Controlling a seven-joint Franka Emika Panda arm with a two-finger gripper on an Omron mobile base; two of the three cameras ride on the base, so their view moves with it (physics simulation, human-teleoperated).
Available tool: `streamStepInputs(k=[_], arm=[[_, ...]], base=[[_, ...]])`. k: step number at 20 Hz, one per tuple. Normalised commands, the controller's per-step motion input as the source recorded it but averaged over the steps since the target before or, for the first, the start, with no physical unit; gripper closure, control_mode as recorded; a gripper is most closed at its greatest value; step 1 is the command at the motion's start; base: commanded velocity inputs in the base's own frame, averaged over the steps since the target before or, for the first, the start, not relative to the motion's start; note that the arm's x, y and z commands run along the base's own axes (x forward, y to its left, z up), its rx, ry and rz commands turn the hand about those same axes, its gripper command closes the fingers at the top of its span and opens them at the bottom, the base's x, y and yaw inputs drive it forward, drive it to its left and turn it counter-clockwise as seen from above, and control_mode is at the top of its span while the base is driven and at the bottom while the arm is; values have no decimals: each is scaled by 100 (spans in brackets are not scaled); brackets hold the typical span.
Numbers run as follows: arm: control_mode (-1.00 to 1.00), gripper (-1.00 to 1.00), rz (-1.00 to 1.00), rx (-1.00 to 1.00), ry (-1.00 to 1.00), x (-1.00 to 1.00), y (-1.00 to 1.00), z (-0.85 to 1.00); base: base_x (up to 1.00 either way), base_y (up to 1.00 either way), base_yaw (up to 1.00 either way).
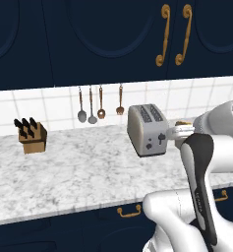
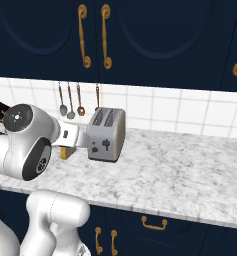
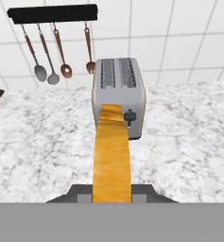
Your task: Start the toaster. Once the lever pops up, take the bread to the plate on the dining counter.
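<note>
In the left base view, the toaster (image 1: 148, 130) is seen standing on the marble desk (image 1: 78, 172) against the white tiled wall, its slots apparently empty, while the gripper (image 1: 183, 131) is held just beside its dark-controlled end face with a sliver of golden crust showing at the tip. In the right base view, the same toaster (image 2: 106, 134) is shown with the lever (image 2: 106, 145) and a small dial on the face turned toward the arm, and the hand is pressed close to that side. In the hand view, the bread (image 3: 112, 153) is seen edge-on, clamped between the jaws and reaching forward over the toaster's front end — so the toasting step is judged done and the slice already lifted out. What is left is the carry to the plate on the dining counter, neither of which can be placed from here. The room is a navy-cabinet kitchen with gold handles; utensils hang on the wall close to the toaster, and a knife block (image 1: 31, 136) is set well apart from it on the same worktop.
</note>
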Motion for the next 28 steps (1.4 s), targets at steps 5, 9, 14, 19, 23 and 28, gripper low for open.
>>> streamStepInputs(k=[5,9,14,19,23,28], arm=[[-100,100,0,0,0,0,0,0],[100,100,0,0,-1,-1,0,0],[100,100,0,0,0,0,0,0],[100,100,0,0,0,0,0,0],[100,100,0,0,0,0,0,0],[100,100,0,0,0,0,0,0]], base=[[0,0,0],[-15,0,-9],[-65,0,-54],[-30,-3,-85],[0,0,-99],[0,-9,-97]])
